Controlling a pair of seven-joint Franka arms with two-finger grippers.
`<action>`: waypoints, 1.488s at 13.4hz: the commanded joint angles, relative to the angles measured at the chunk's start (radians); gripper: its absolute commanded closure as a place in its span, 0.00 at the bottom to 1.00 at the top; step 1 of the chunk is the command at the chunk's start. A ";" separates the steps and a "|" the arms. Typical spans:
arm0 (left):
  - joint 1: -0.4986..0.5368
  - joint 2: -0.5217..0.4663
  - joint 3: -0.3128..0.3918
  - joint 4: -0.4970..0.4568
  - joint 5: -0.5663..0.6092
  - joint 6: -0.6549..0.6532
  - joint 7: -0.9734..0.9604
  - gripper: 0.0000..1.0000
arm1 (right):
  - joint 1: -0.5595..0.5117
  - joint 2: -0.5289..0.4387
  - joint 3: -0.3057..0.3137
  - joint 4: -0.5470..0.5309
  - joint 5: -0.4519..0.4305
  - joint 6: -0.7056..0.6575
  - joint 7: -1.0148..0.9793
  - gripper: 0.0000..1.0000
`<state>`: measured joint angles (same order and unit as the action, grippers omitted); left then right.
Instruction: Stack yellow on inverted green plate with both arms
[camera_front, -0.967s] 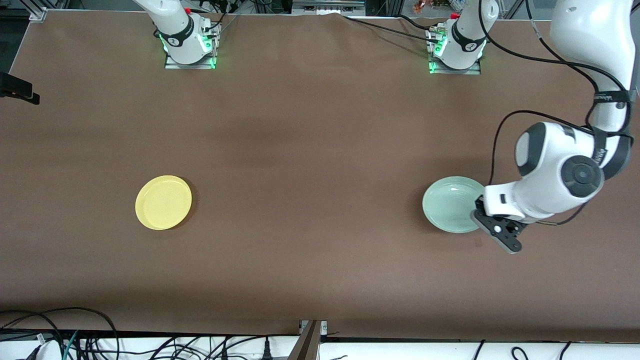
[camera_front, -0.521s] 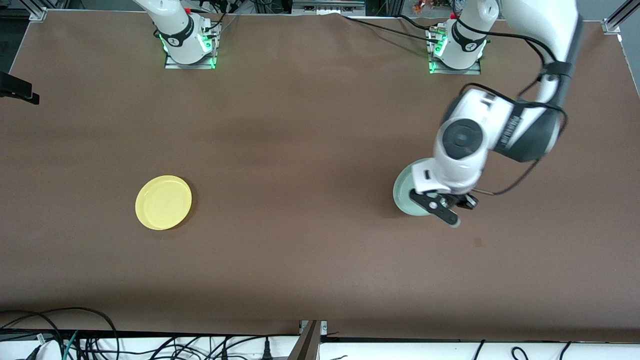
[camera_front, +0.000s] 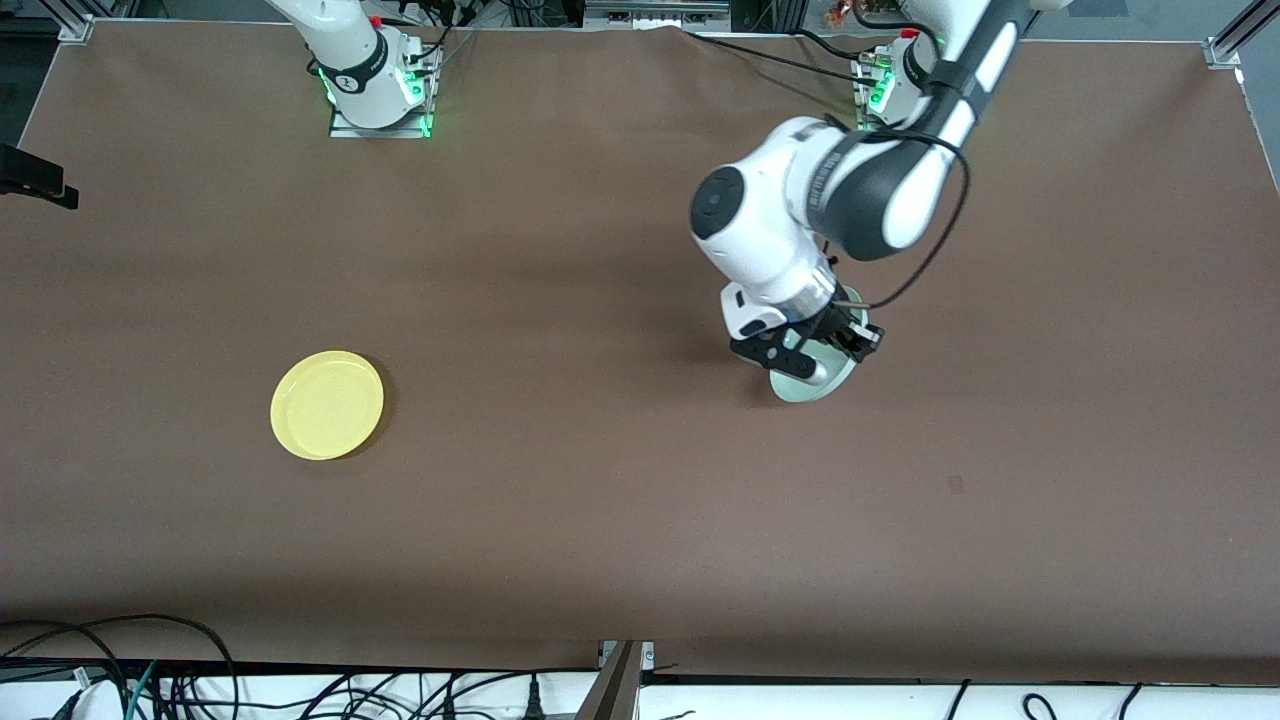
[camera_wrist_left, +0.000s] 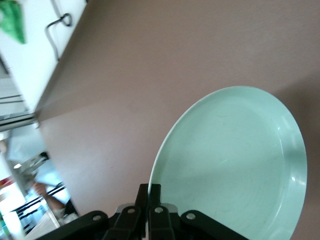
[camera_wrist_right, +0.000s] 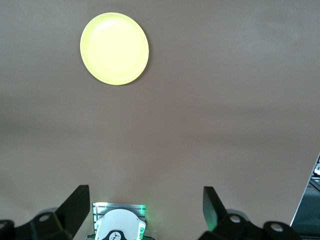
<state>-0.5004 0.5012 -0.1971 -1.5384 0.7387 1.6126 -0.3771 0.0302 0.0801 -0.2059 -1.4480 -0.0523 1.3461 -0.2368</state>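
The yellow plate (camera_front: 327, 404) lies rim up on the brown table toward the right arm's end; it also shows in the right wrist view (camera_wrist_right: 114, 48). My left gripper (camera_front: 812, 352) is shut on the rim of the pale green plate (camera_front: 818, 383) and holds it tilted steeply on edge above the table's middle. In the left wrist view the fingers (camera_wrist_left: 154, 192) pinch the plate's rim, and the plate's hollow side (camera_wrist_left: 235, 165) shows. My right gripper (camera_wrist_right: 145, 196) is open and empty, held high at its own end of the table, only a fingertip in the front view.
The right arm's base (camera_front: 378, 92) and the left arm's base (camera_front: 912, 100) stand at the table's edge farthest from the front camera. My right gripper's black fingertip shows at the right arm's end. Cables (camera_front: 150, 670) run along the nearest edge.
My left arm has swung from its end of the table toward the middle, carrying the green plate. The plate has come off the table and tipped up on edge. The yellow plate has not moved.
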 joint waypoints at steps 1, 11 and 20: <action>-0.110 0.065 0.018 0.017 0.097 -0.092 -0.193 1.00 | -0.007 -0.002 0.002 0.006 0.019 -0.001 0.008 0.00; -0.285 0.169 0.027 0.035 0.310 -0.158 -0.412 1.00 | -0.009 0.069 -0.006 0.008 0.017 0.085 0.008 0.00; -0.412 0.307 0.031 0.032 0.548 -0.273 -0.568 1.00 | -0.047 0.461 -0.006 -0.008 0.210 0.355 0.017 0.00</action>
<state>-0.8861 0.7753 -0.1812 -1.5370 1.2419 1.3754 -0.9420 -0.0082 0.4768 -0.2182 -1.4671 0.1071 1.6507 -0.2347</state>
